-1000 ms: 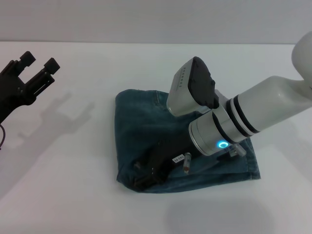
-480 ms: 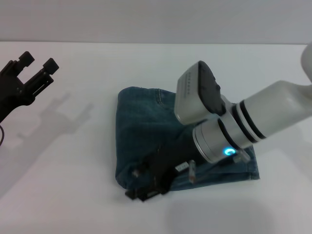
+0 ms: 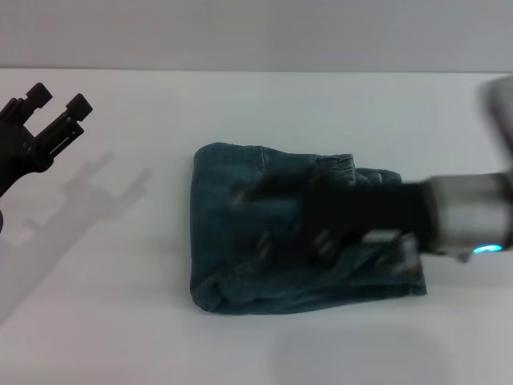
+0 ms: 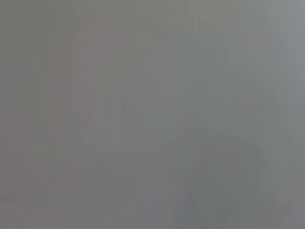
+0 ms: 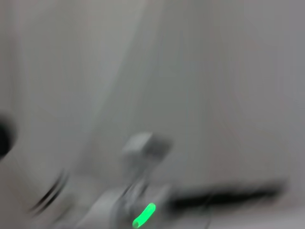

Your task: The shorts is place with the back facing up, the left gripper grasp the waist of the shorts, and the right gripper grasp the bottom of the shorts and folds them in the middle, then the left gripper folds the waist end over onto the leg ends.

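The shorts (image 3: 223, 241) lie folded into a compact blue-green denim bundle at the middle of the white table (image 3: 104, 329) in the head view. My right gripper (image 3: 260, 200) is a dark motion streak across the bundle's middle. Its silver wrist with the blue light (image 3: 483, 249) reaches in from the right edge. My left gripper (image 3: 58, 103) is raised at the far left, well apart from the shorts, open and holding nothing. The waist and leg ends cannot be told apart in the bundle.
The right wrist view is smeared; it shows the other arm far off with its green light (image 5: 143, 215). The left wrist view is plain grey. The left gripper's shadow (image 3: 88, 196) falls on the table left of the shorts.
My right gripper has left the bundle's near left corner and swung up across its middle, its wrist moving right and higher. The left arm has not moved.
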Robot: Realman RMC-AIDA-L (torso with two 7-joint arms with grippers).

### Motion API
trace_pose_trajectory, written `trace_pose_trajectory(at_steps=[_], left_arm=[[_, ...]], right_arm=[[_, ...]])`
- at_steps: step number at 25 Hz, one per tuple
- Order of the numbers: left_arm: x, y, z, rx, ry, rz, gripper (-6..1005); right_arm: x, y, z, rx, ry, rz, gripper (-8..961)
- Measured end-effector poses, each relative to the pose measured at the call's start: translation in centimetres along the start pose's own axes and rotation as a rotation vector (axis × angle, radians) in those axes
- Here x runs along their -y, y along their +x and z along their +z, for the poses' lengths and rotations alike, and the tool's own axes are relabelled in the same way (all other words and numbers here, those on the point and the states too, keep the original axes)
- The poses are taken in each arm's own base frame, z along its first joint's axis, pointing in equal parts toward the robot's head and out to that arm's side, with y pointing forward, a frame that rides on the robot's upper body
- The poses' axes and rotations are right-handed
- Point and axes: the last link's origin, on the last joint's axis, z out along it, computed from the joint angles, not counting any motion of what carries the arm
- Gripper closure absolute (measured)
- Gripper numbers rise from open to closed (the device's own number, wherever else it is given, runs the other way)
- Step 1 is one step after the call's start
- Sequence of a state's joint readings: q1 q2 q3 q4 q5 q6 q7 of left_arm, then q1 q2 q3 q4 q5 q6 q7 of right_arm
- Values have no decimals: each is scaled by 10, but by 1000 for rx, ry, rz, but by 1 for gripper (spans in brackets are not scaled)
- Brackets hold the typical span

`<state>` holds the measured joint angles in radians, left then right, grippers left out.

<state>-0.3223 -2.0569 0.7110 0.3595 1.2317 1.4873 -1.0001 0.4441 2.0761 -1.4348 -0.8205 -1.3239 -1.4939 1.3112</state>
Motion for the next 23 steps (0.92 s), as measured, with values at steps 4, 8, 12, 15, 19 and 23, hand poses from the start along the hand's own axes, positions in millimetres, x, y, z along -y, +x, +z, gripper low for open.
trace_pose_trajectory(at_steps=[4, 8, 12, 15, 19, 23], left_arm=[[0, -1, -1, -1, 4, -5, 172], [0, -1, -2, -5, 8, 1, 172], [-3, -1, -8, -50, 25, 41, 172], [-4, -2, -20, -143, 102, 101, 172], [-2, -2, -49, -317, 351, 211, 172], [-4, 1, -66, -421, 529, 296, 172]], right_arm=[[9, 3, -56, 289, 332, -104, 361], [19, 19, -113, 497, 773, -197, 361], [22, 34, -164, 560, 1207, -317, 361], [21, 38, -186, 569, 1404, -374, 361], [19, 39, -198, 590, 1485, -376, 361], [19, 40, -201, 587, 1502, -373, 361]])
